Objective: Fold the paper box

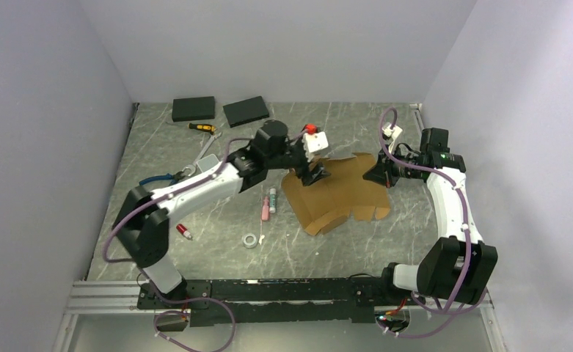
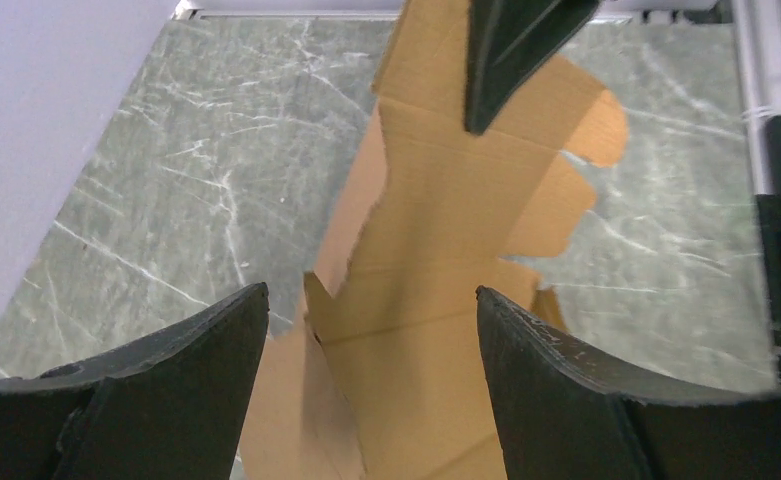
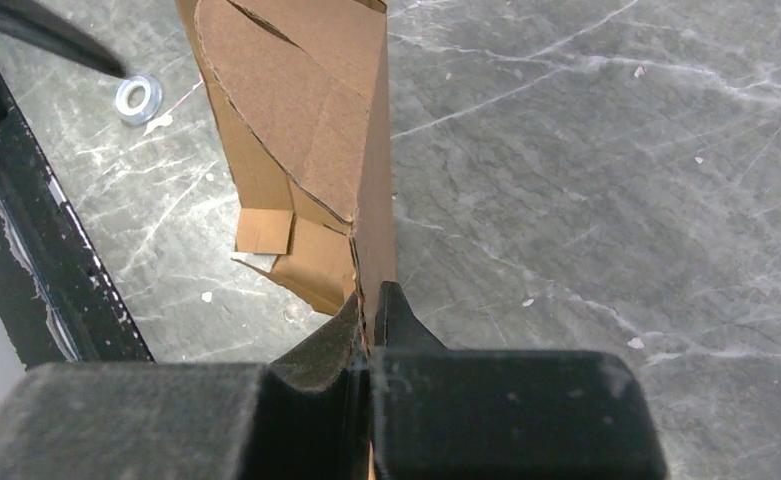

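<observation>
The paper box [image 1: 338,192] is a flat brown cardboard sheet with flaps, lying mid-table with its right side lifted. My right gripper [image 1: 381,174] is shut on the sheet's right edge; in the right wrist view its fingers [image 3: 368,305] pinch the thin cardboard [image 3: 306,140], which rises away from them. My left gripper [image 1: 314,174] hovers over the sheet's left part with its jaws open. In the left wrist view the cardboard [image 2: 446,230] lies below and between the spread fingertips of that gripper [image 2: 371,295], and nothing is held. The right gripper's fingers [image 2: 511,50] show at the top of that view.
Two black slabs [image 1: 194,108] [image 1: 246,111] lie at the back left with a yellow-handled tool [image 1: 202,127] near them. A pink marker [image 1: 265,209], a grey tube [image 1: 273,200], a tape ring [image 1: 251,241] and a small red item [image 1: 184,232] lie left of the sheet. Walls enclose three sides.
</observation>
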`<control>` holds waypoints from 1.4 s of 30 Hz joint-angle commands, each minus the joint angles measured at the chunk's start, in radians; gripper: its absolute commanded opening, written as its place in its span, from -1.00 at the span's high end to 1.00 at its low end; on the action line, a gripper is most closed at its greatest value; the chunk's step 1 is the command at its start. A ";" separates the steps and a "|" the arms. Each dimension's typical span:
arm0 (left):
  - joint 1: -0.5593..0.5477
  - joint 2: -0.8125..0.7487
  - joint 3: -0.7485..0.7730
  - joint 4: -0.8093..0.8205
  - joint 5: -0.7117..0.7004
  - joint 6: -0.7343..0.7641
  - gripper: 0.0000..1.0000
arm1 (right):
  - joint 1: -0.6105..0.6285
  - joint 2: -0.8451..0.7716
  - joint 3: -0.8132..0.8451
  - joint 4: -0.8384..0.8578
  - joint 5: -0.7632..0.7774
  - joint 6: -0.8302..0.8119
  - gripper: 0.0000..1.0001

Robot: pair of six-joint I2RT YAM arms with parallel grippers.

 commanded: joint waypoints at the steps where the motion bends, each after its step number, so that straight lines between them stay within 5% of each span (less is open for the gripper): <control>1: -0.017 0.115 0.138 -0.067 -0.035 0.203 -0.57 | 0.002 -0.028 0.013 -0.005 -0.041 -0.029 1.00; 12: -0.056 0.233 0.222 -0.006 -0.038 0.205 0.09 | 0.002 -0.025 0.018 -0.013 -0.054 -0.030 1.00; 18: -0.080 0.233 0.174 0.094 -0.143 0.196 1.00 | 0.002 -0.018 0.018 -0.006 -0.048 -0.024 1.00; 22: -0.082 0.199 0.118 0.169 -0.240 0.161 1.00 | 0.001 -0.016 0.011 0.021 -0.032 0.012 0.97; 27: -0.080 0.145 0.052 0.229 -0.322 0.129 1.00 | -0.005 -0.006 0.004 0.047 -0.041 0.050 0.29; 32: -0.070 0.097 0.008 0.266 -0.368 0.075 1.00 | -0.025 0.030 0.015 0.020 -0.092 0.046 -0.09; 42: -0.039 -0.007 -0.090 0.329 -0.371 -0.041 1.00 | -0.069 0.053 -0.010 0.059 -0.176 0.089 -0.41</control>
